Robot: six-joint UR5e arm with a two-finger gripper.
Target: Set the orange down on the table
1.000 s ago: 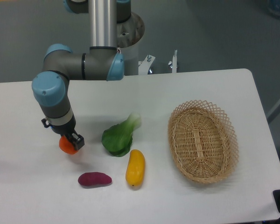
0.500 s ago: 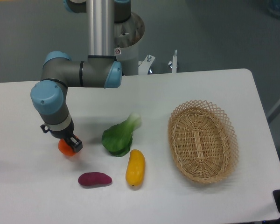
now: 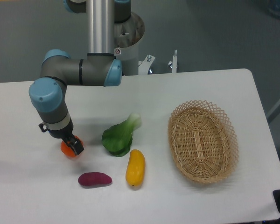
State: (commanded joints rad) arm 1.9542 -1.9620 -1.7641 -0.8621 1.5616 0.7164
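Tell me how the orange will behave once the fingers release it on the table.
The orange looks round and smooth, so it may roll a little on the flat white table. It seems firm, unlikely to squash. The gripper hides part of it, so whether it already rests on the table is unclear.

Bare table (image 3: 32,186) is seen to the left of and in front of the gripper (image 3: 71,146) and the orange (image 3: 68,149). To the right, passage is narrowed by the leafy green vegetable (image 3: 119,137), and further forward by the purple fruit (image 3: 94,179) and yellow fruit (image 3: 135,168). The far right is occupied by the wicker basket (image 3: 203,141).
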